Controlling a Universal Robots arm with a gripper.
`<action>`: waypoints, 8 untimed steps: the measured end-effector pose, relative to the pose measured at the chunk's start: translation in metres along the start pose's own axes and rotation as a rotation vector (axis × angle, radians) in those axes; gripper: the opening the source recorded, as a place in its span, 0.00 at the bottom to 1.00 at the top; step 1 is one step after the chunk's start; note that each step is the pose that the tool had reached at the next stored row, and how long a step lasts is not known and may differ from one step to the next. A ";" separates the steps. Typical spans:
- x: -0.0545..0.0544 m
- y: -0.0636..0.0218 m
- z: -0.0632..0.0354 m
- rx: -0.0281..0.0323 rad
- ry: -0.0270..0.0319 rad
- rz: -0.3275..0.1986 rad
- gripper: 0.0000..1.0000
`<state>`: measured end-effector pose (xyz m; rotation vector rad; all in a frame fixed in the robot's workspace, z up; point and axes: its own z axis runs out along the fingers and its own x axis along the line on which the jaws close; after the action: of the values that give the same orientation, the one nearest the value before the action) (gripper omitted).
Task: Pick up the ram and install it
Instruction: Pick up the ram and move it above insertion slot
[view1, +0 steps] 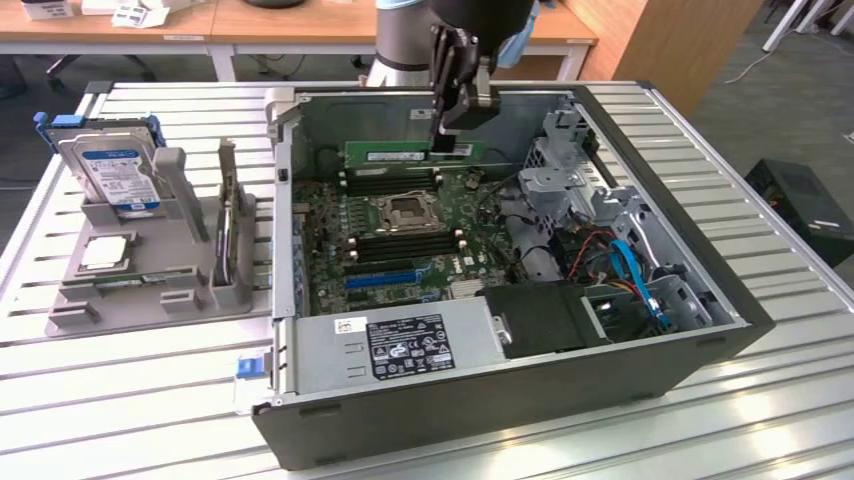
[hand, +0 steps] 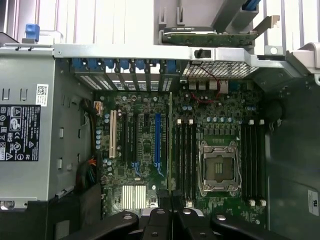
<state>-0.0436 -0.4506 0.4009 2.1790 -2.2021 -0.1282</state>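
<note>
The open computer case (view1: 747, 300) lies on its side on the slatted table (view1: 134, 420). Its raised walls fence the motherboard (view1: 467, 200) on every side. The power supply (view1: 400, 345) fills the near end, and the metal drive cage (view1: 574, 185) crowds in from the exterior view's right, close beside the arm (view1: 461, 70). Toward the exterior view's left the air over the board is free as far as the case wall.

The jaws are closed on the ram (view1: 400, 154), pinching its upper edge near the end on the exterior view's right. The ram is a thin green stick with a pale label. It hangs level, on its long edge, above the black memory slots (view1: 387, 182) at the near side of the CPU socket (view1: 407, 210) and apart from them. In the wrist view it shows edge-on as a thin line running out from between the jaws.
</note>
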 end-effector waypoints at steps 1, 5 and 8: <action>0.000 -0.0018 -0.0002 -0.0006 0.0000 0.000 0.12; 0.000 -0.0086 -0.0007 -0.0028 0.0000 0.000 0.12; 0.000 -0.0133 -0.0012 -0.0047 0.0000 0.000 0.12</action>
<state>-0.0303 -0.4506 0.4009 2.1764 -2.1997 -0.1332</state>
